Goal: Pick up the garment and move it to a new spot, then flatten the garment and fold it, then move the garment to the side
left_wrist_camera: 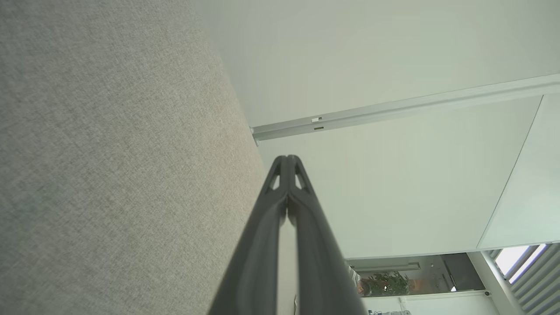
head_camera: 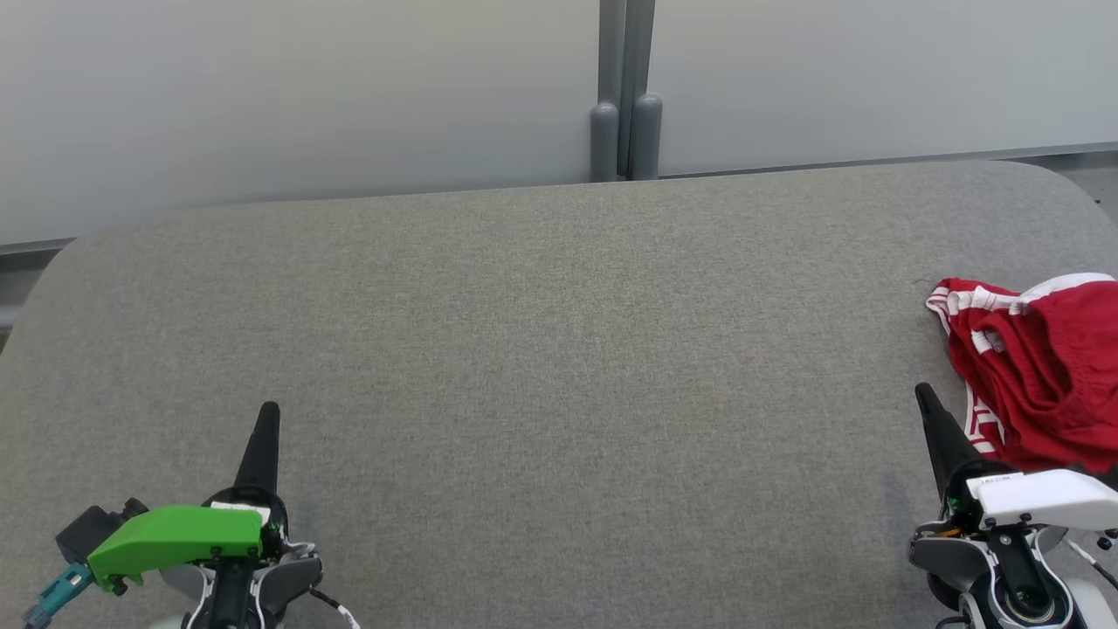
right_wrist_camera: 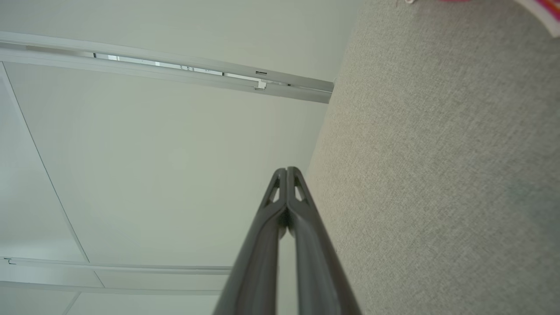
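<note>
The red garment (head_camera: pixel 1044 376) (white trim along its edges) lies crumpled at the far right of the grey padded table (head_camera: pixel 559 349), partly cut off by the frame. The right gripper (head_camera: pixel 923 395), fingers pressed together and empty, points up just beside the garment's left edge; whether it touches the cloth is unclear. The left gripper (head_camera: pixel 269 409), likewise closed on nothing, sits well apart at the lower left.

Free run across grey fabric surface (head_camera: pixel 541 349); red garment (head_camera: pixel 1044 384) bunched at right edge; wall (head_camera: pixel 262 105) behind.
</note>
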Robot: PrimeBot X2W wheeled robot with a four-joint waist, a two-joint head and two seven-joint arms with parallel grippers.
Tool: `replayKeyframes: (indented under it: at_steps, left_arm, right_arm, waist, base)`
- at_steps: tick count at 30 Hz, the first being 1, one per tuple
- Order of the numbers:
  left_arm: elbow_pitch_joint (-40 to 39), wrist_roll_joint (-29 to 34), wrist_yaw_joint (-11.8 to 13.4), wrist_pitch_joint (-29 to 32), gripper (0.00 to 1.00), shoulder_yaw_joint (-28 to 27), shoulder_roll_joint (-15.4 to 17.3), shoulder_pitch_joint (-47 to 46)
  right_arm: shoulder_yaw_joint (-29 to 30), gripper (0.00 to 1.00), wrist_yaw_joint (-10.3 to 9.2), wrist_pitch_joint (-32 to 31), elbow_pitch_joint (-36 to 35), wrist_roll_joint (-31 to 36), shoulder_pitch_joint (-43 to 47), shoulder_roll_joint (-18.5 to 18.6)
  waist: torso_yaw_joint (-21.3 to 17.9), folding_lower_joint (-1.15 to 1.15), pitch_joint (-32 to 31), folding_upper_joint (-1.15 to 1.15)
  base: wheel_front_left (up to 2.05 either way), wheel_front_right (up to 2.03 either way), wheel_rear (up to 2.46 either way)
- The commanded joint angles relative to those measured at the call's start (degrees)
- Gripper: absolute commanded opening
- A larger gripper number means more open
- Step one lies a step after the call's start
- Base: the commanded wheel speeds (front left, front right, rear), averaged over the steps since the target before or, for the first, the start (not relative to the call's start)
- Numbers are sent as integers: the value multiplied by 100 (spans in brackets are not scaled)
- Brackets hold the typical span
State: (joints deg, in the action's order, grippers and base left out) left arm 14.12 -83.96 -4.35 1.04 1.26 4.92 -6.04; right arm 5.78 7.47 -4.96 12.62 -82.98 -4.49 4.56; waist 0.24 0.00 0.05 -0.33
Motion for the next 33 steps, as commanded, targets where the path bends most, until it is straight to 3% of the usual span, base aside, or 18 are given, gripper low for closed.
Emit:
replayKeyframes:
  at_steps: [1,24,33]
  left_arm:
    - [-3,-145,-54,24,0,-65,-6,-122]
    - [153,-859,-323,270,0,-392,-167,-220]
    - [165,-916,-337,295,0,-416,-184,-225]
  right_arm:
    - [28,0,4,-37,5,-117,-96,32]
    - [210,0,4,-220,176,-1040,-197,7]
    - [241,0,4,-249,190,-1076,-204,-9]
  waist:
    - [-1,0,1,26]
    - [-22,0,14,33]
    - [-24,0,15,33]
  base:
    - [0,0,0]
    - [0,0,0]
    - [0,0,0]
